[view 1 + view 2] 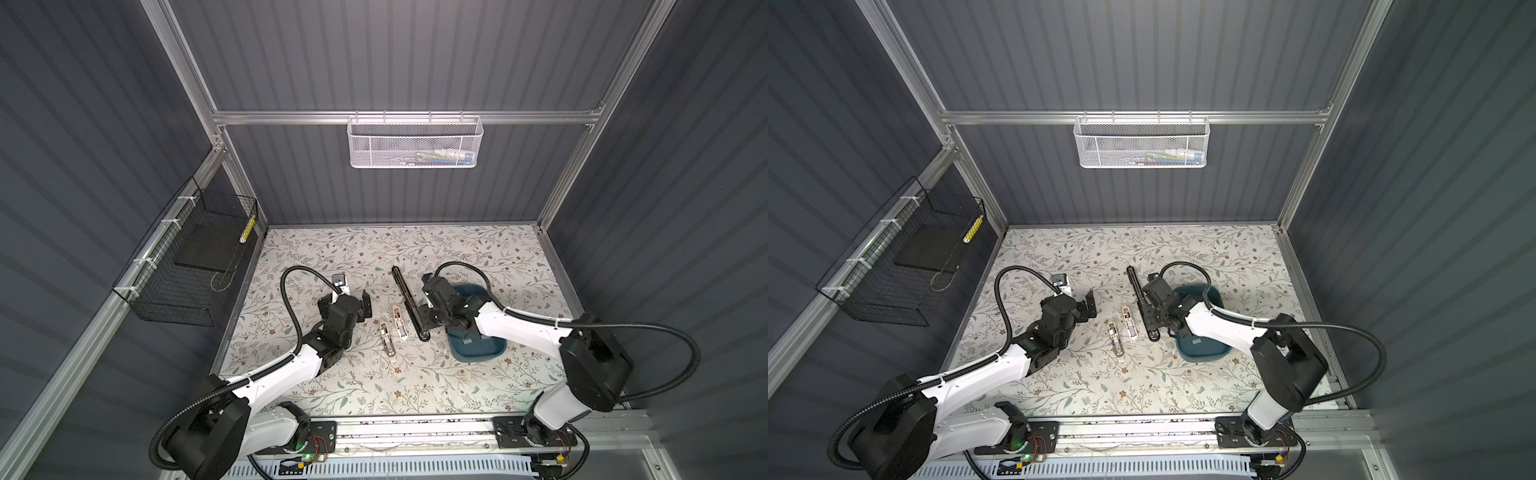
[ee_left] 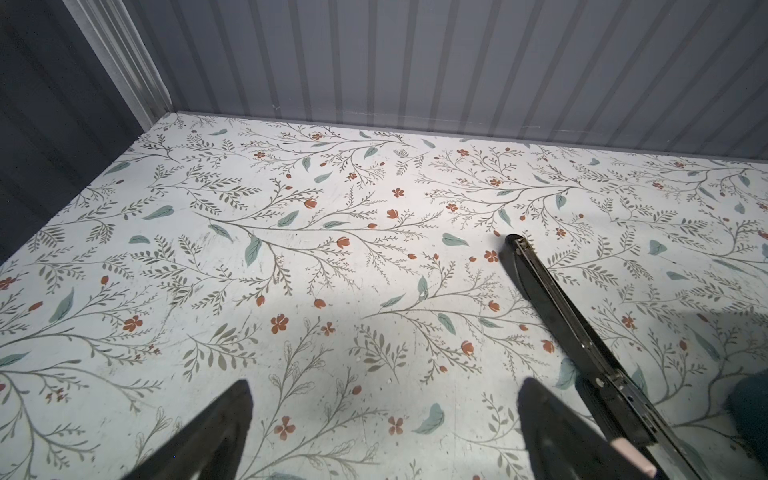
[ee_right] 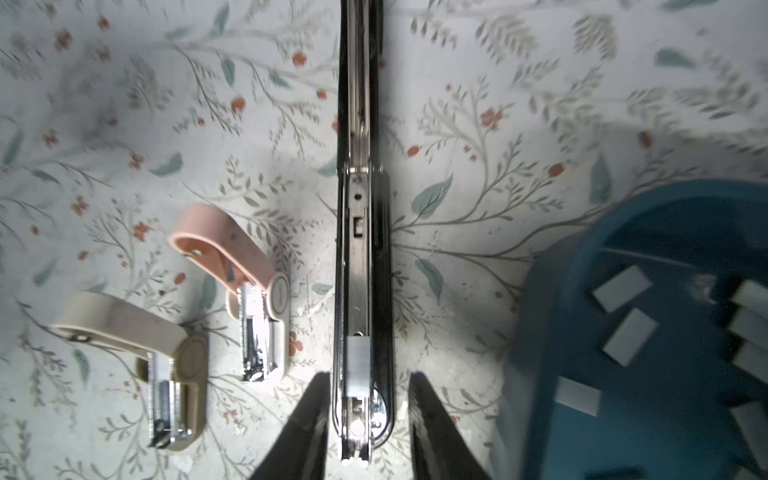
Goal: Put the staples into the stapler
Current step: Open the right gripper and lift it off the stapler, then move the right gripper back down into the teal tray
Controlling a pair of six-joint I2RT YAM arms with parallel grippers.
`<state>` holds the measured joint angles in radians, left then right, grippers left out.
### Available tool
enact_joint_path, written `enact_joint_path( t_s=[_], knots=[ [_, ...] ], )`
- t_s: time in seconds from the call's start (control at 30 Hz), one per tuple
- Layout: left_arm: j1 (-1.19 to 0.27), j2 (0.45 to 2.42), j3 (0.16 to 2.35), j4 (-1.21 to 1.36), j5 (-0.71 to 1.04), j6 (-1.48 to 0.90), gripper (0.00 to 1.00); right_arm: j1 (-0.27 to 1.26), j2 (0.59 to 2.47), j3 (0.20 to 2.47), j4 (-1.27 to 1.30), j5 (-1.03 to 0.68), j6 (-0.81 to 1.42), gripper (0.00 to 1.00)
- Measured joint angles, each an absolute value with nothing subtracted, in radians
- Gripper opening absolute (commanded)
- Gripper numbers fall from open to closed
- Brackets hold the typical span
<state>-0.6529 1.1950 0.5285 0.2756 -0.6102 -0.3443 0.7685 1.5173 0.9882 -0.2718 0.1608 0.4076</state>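
The right claw (image 3: 368, 376) stands released, jaws parted astride the black stapler (image 3: 360, 249), one grey strip (image 3: 358, 365) lying in its channel. More staples (image 3: 622, 288) lie in the blue tray (image 1: 478, 353), at the stapler's 3 o'clock in both top views. The left claw (image 2: 384, 382) gapes wide above the surface (image 2: 332, 270)

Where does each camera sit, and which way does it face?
Both top views: high above the front edge, looking down at the table; the left arm and right arm show.
Left wrist: on the left arm, facing low across the table toward the back wall; the open left tool shows.
Right wrist: on the right arm, facing straight down; the right tool straddles the black stapler, beside the blue tray of staples.
Shared: every view shows the black stapler.
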Motion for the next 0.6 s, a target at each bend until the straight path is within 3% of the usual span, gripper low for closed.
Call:
enact_joint_path(
  t_s=[0.27, 0.5, 0.6],
  knots=[
    [-0.653, 1.195, 0.529, 0.276, -0.610, -0.344, 1.00, 0.701, 1.316, 0.981, -0.285, 0.345, 0.424, 0.35],
    [-0.653, 1.195, 0.529, 0.276, -0.609, -0.344, 1.00, 0.546, 1.380, 0.895, -0.280, 0.353, 0.484, 0.33],
    [-0.653, 1.195, 0.529, 0.276, -0.609, -0.344, 1.00, 0.532, 1.444, 0.889, -0.280, 0.330, 0.498, 0.38]
  ],
)
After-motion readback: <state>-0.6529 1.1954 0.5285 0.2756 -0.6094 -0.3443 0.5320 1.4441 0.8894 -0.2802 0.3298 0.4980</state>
